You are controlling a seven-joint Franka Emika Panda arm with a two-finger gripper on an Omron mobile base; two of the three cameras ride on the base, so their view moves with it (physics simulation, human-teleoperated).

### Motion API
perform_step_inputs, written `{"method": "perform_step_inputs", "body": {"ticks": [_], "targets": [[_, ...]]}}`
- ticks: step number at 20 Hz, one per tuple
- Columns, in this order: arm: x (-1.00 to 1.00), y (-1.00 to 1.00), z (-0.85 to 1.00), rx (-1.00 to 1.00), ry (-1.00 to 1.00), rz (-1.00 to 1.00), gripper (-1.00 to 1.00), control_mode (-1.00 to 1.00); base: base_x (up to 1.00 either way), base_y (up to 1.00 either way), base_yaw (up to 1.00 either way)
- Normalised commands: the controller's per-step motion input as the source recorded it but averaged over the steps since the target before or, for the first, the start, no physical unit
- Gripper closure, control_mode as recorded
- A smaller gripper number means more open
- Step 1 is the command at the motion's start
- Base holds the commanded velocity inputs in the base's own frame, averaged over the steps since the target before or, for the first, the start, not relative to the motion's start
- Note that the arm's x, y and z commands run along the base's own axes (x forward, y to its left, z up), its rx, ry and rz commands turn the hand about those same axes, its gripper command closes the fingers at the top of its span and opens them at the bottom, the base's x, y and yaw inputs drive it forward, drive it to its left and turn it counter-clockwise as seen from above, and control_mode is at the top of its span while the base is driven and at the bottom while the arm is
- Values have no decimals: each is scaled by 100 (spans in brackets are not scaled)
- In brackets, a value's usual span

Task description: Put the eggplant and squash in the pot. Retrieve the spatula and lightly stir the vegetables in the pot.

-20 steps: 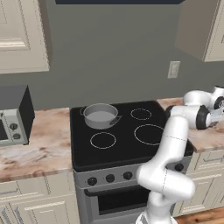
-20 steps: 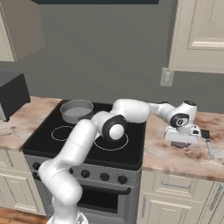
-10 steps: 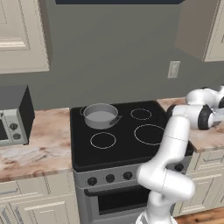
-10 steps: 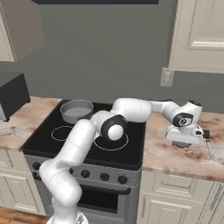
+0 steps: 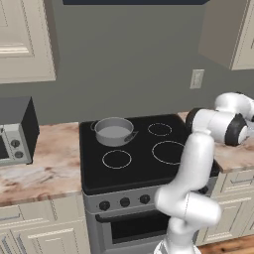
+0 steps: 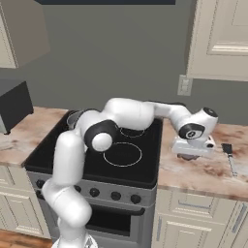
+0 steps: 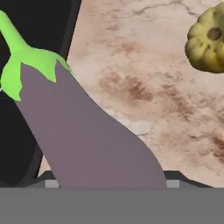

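Observation:
The purple eggplant point(image 7: 87, 131) with its green cap is held just above the marble counter beside the stove's black edge. It fills the space between my gripper's point(image 7: 107, 181) fingers, whose dark tips just show against its two sides, so the jaws stand shut on it. The yellow-green squash point(image 7: 208, 39) rests on the counter a little further off. In the right base view my gripper point(image 6: 193, 154) is just above the counter right of the stove, and the spatula point(image 6: 228, 156) lies just right of it. The grey pot point(image 5: 114, 131) sits on the stove's back left burner.
A black microwave point(image 5: 12, 131) stands on the left counter. The stove top point(image 5: 144, 154) has several burner rings. Wall cabinets point(image 6: 220, 38) hang above the counter and an outlet point(image 5: 197, 78) is on the wall.
The hand has moved slightly up and to the left over the counter. The pot and the spatula have not moved.

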Motion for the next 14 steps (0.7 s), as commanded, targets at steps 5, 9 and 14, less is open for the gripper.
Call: {"method": "perform_step_inputs", "body": {"ticks": [5,9,14], "targets": [[-26,97,58,0,-30,7,100,-100,0,0,0],[-20,94,45,0,-25,2,100,-100,0,0,0],[-6,98,57,0,-17,0,100,-100,0,0,0]]}}
